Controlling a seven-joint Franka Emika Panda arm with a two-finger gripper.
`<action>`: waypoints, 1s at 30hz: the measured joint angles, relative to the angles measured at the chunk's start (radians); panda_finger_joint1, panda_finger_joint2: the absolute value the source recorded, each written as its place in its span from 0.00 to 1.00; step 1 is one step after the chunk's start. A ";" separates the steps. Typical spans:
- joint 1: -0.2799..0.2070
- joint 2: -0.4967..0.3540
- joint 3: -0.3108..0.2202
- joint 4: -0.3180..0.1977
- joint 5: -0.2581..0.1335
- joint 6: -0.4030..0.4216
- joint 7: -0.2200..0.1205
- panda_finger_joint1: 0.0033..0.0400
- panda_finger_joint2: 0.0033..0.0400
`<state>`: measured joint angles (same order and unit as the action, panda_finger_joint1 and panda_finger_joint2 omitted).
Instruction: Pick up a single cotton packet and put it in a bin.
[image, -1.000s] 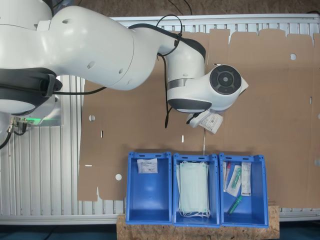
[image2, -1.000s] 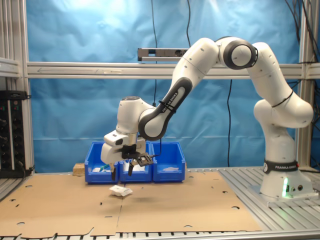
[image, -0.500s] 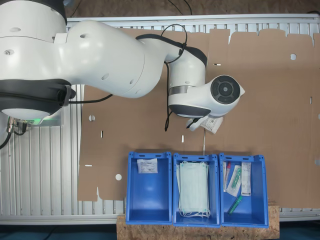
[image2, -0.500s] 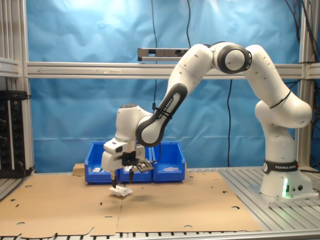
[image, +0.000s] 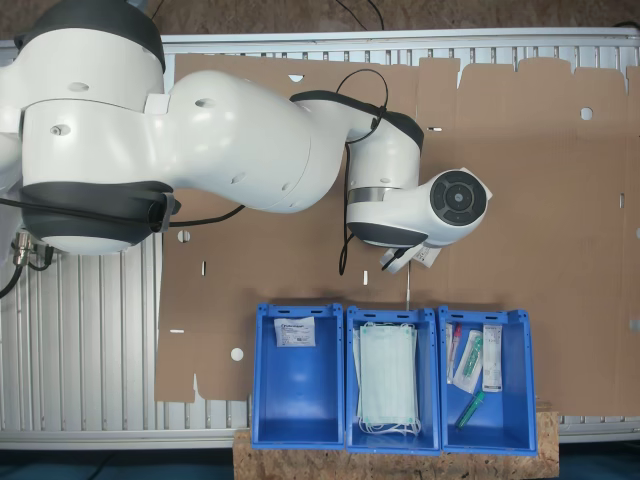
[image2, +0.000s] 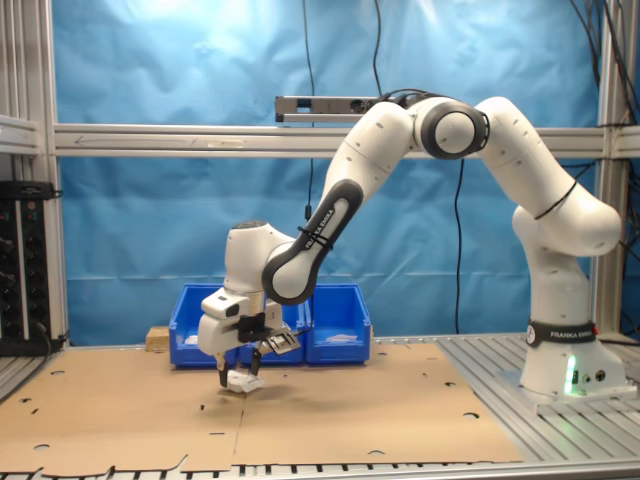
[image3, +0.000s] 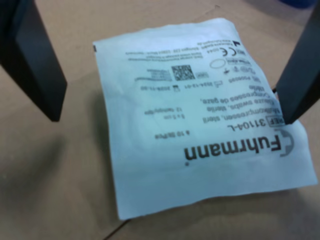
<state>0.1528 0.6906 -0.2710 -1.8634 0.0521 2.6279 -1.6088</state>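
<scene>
A white cotton packet (image3: 200, 115) with dark print lies flat on the brown cardboard. My gripper (image3: 170, 115) is open and low over it, with one black finger (image3: 35, 55) beside one edge and the other finger (image3: 300, 75) over the opposite edge. In the first exterior view the wrist covers most of the packet (image: 430, 256), and the gripper (image: 403, 259) sits just before the row of bins. In the second exterior view the gripper (image2: 238, 376) hangs right at the packet (image2: 245, 382). The blue bin (image: 297, 400) at the first exterior view's left holds another white packet (image: 295, 331).
A middle blue bin (image: 350, 430) holds pale green masks (image: 387, 375). The third bin (image: 520, 420) holds syringes and strip packets. The bins stand in a row at the cardboard sheet's (image: 540, 200) edge. The arm's base (image2: 560, 360) stands at the second exterior view's right.
The arm has come down and shifted slightly toward the bins. The open gripper has dropped from above the packet to straddle it. The packet has not moved.
</scene>
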 joint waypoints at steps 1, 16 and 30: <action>-0.004 0.003 0.003 0.002 0.000 0.000 -0.002 1.00 1.00; -0.053 0.021 0.019 0.009 -0.002 0.000 -0.037 1.00 1.00; -0.070 0.025 0.019 0.017 -0.002 0.000 -0.056 1.00 1.00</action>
<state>0.0830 0.7152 -0.2517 -1.8461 0.0503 2.6280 -1.6648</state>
